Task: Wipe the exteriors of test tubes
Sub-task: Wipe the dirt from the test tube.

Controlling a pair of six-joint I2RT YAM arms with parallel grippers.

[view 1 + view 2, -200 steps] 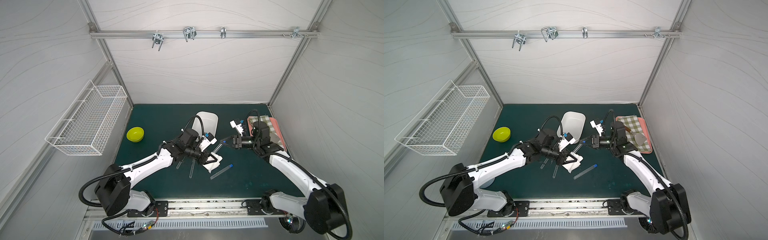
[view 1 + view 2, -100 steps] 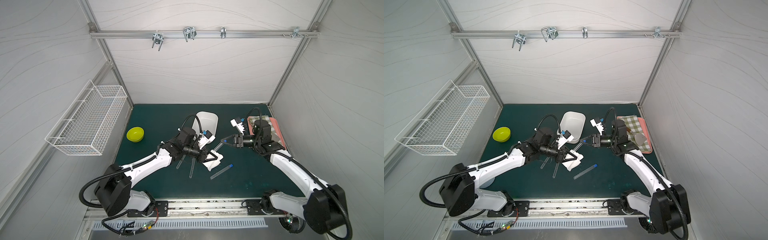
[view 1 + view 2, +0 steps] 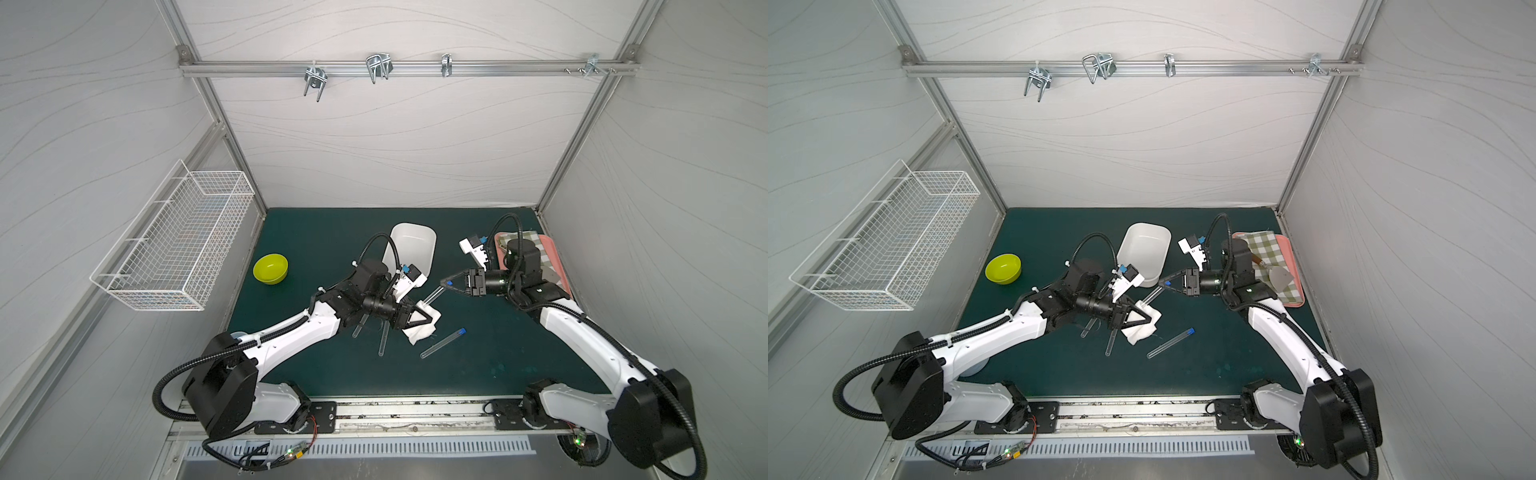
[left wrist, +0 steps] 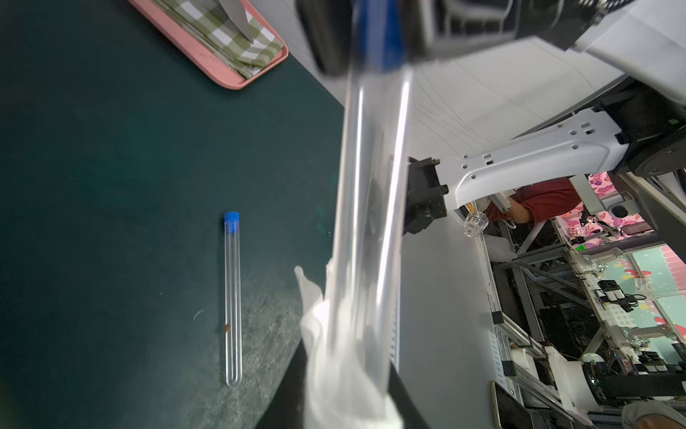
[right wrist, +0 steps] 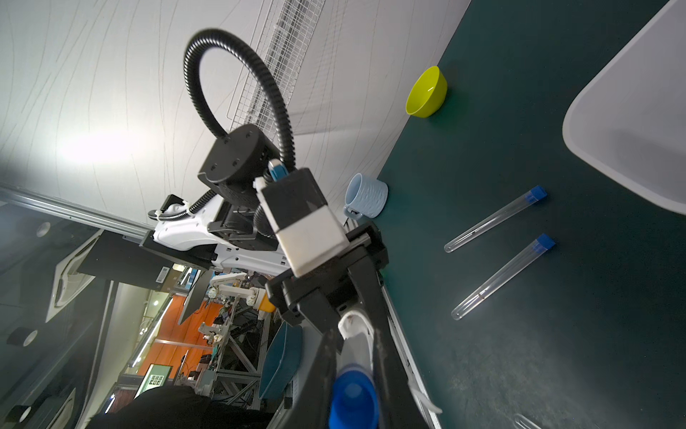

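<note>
The right gripper [image 3: 446, 284] clamps 1 slim clear blue-capped test tube [image 3: 433, 294]; the left gripper [image 3: 431, 319] pinches a white folded cloth [image 3: 420, 333] around its far end. Best to stroke straight along it.

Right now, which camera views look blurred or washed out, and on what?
Left wrist view: the held clear blue-capped test tube is smeared close to the lens, while the clear capped tube lying on the dark green mat is crisp. Right wrist view: bright glare on the white wall. Both top views: sharp, evenly lit.
</note>
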